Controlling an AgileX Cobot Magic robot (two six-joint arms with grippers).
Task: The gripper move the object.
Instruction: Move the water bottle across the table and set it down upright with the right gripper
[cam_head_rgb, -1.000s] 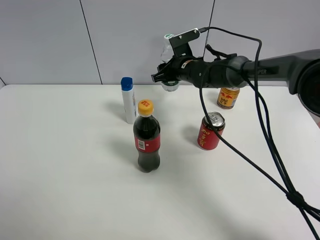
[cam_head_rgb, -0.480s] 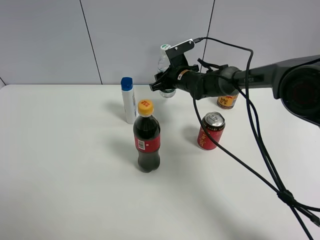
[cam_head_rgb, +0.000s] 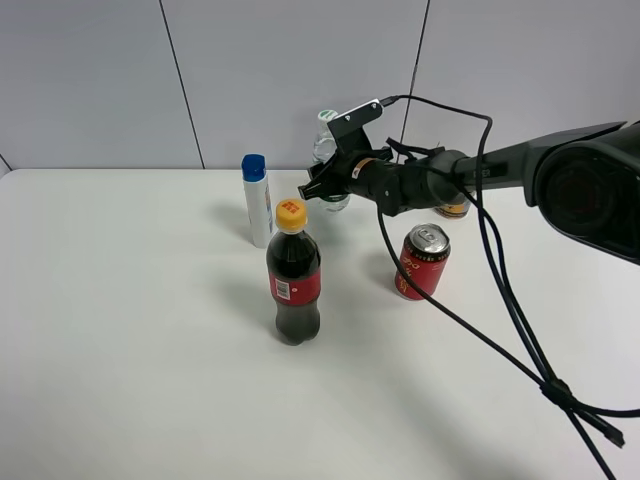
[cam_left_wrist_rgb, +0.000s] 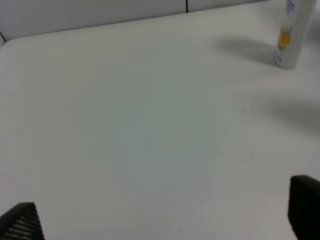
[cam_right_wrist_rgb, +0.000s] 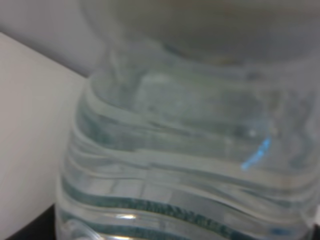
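Observation:
The small clear water bottle (cam_head_rgb: 326, 135) with a white cap is upright at the back middle of the table, behind the cola bottle. My right gripper (cam_head_rgb: 328, 187) is shut on its lower body, and its base is at or just above the tabletop. The bottle's ribbed clear wall (cam_right_wrist_rgb: 190, 150) fills the right wrist view. My left gripper (cam_left_wrist_rgb: 162, 217) is open and empty over bare table, with only its dark fingertips (cam_left_wrist_rgb: 20, 224) showing. The left gripper is out of the exterior high view.
A dark cola bottle (cam_head_rgb: 293, 275) with a yellow cap stands in the middle. A white tube (cam_head_rgb: 257, 200) with a blue cap stands to its back left and also shows in the left wrist view (cam_left_wrist_rgb: 288, 35). A red can (cam_head_rgb: 421, 262) stands on the right, and a yellow can (cam_head_rgb: 455, 210) is mostly hidden behind the arm. Black cables (cam_head_rgb: 520, 330) trail across the right side.
My right gripper has moved left and down towards the table with the water bottle in it. The other objects have not moved.

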